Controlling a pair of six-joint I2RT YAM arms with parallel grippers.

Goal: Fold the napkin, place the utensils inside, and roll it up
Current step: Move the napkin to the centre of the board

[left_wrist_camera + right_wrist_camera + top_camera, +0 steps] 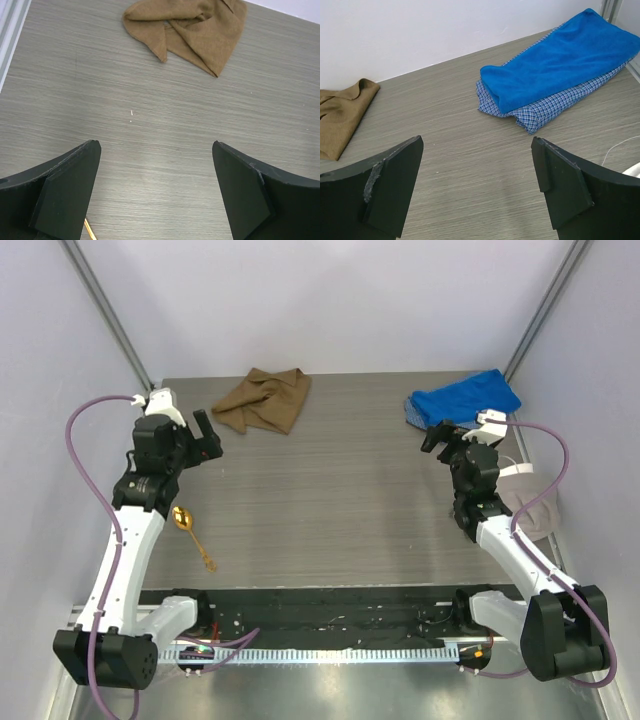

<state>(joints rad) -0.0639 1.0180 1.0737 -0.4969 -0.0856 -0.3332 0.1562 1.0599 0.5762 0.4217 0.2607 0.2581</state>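
Jaws wide apart — napkin (264, 400) crumpled.

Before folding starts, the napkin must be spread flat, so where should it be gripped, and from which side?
Probably the pointed corner of the napkin nearest the left tool, approached from above on its near side. The cloth lies crumpled in overlapping folds, but that corner sticks out flat, which may allow a single-layer pinch.

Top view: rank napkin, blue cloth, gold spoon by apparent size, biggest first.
1. napkin and blue cloth: look about alike, so no ranking between them.
2. gold spoon: clearly smallest.
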